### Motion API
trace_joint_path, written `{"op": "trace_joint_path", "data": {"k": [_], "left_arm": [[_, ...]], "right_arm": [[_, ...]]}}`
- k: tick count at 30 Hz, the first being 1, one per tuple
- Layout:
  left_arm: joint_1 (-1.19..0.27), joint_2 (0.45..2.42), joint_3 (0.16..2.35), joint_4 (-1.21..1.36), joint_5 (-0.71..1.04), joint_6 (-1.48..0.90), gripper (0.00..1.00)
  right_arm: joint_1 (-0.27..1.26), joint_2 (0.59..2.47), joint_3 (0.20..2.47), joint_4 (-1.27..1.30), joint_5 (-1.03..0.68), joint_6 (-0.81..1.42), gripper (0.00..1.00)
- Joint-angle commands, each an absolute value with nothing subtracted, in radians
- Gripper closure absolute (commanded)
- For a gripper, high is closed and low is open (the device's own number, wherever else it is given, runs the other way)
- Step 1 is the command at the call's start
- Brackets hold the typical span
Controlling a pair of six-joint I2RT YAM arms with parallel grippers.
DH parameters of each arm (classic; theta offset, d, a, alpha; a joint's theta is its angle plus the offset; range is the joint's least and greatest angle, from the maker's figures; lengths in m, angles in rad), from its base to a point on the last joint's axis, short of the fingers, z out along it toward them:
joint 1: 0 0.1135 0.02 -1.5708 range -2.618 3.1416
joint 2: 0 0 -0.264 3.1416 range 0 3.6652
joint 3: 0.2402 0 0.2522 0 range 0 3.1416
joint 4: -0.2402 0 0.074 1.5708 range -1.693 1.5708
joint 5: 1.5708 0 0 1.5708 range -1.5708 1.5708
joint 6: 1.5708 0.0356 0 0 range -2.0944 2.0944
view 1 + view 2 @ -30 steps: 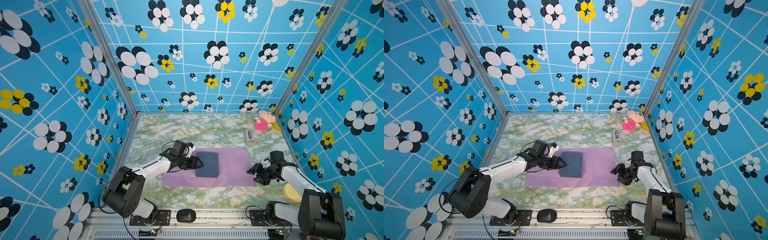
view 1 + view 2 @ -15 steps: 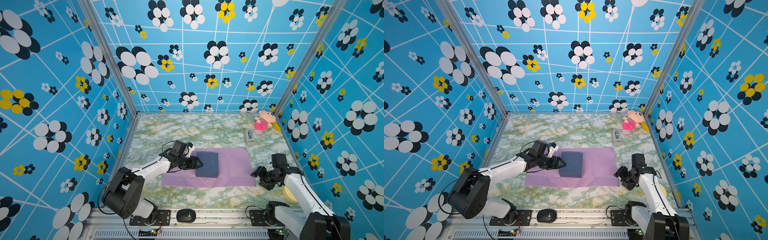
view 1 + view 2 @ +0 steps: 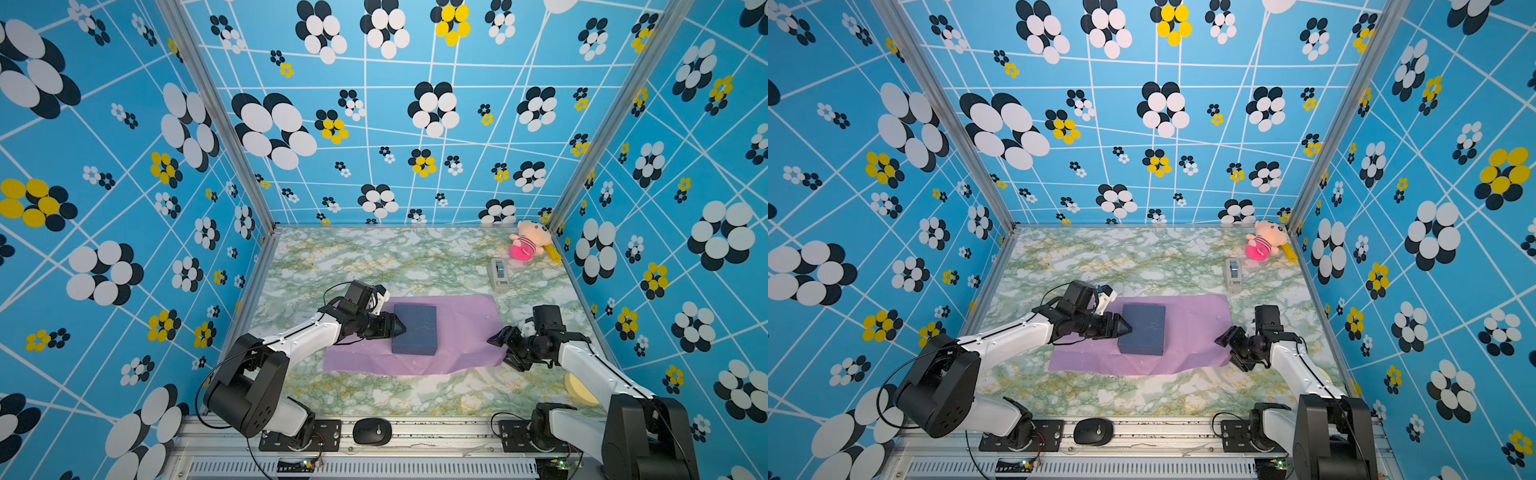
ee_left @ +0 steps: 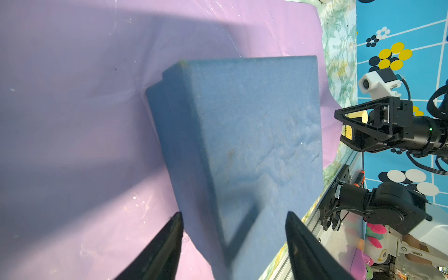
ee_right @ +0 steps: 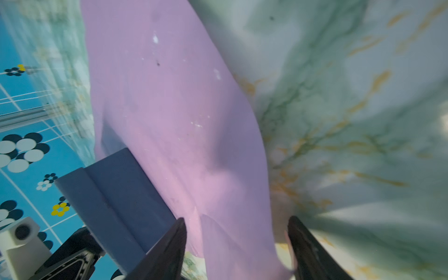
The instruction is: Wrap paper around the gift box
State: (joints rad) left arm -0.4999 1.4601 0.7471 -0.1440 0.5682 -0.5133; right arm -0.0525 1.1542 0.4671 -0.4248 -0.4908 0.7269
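We see the gift box (image 3: 414,328) lying on the lilac paper (image 3: 465,332), about at its middle; the left gripper (image 3: 401,326) stands wide at the box's left edge, clamping nothing; the right gripper (image 3: 500,351), also wide, straddles the paper's right edge.

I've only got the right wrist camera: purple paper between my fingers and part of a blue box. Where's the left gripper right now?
Observer: In both top views the left gripper is at the left side of the gift box, jaws open, holding nothing.
Operator: Does the box sit fully on the sheet?
Observer: Yes. The paper shows on every side of it, with only a narrow strip on the far side.
Operator: And where's the tape?
Observer: The tape dispenser stands on the table just beyond the paper's far right corner, near a plush toy.
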Motion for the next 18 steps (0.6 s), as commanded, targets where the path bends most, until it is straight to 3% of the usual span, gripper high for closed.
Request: {"op": "trace_joint_path", "data": {"k": [1,9,18], "left_arm": [[-0.508,1.45,0.724,-0.129,0.569,-0.511,0.32],[-0.508,1.447,0.708,-0.121,0.558,-0.509,0.32],[-0.488,1.389,0.628,-0.05,0.517,-0.571,0.34]], "right_arm": [[-0.042,1.171,0.449,-0.231,-0.548,0.753,0.32],[-0.05,1.307,0.532,-0.094,-0.552,0.671,0.33],[-0.049,1.283,0.609,-0.284,-0.531,0.569,0.49]]}}
